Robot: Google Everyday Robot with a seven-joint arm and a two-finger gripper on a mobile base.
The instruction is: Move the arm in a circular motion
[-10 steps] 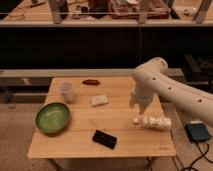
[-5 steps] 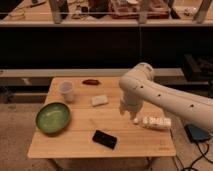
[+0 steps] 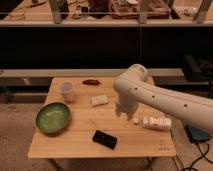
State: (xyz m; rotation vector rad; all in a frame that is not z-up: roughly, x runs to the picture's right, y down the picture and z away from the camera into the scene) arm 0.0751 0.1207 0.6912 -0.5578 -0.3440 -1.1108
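I've got the arm [image 3: 165, 97] reaching in from the right, its big cream elbow hanging over the middle-right of the wooden tabletop [image 3: 75, 142]. The end effector [image 3: 122, 111] points down from that elbow, well above the wood, just right of the pale block [image 3: 99, 100] and left of the white bottle [image 3: 155, 122] lying on its side. Its jaws stand wide and I see nothing between them; it carries nothing.

Now the risks, as I judge them. A circle flown this high has room: the bottle lies well below the end effector, and a sweep to the right would pass over it. A swing left and forward takes the jaws over the pale block and the black phone [image 3: 104, 139]. The clear cup [image 3: 66, 91] stands upright farther left, light and easily tipped if the loop runs wide and low. The green bowl [image 3: 52, 118] and the small dark red object [image 3: 91, 82] at the far edge sit well apart, less of a worry. I'd want to keep this height going round.
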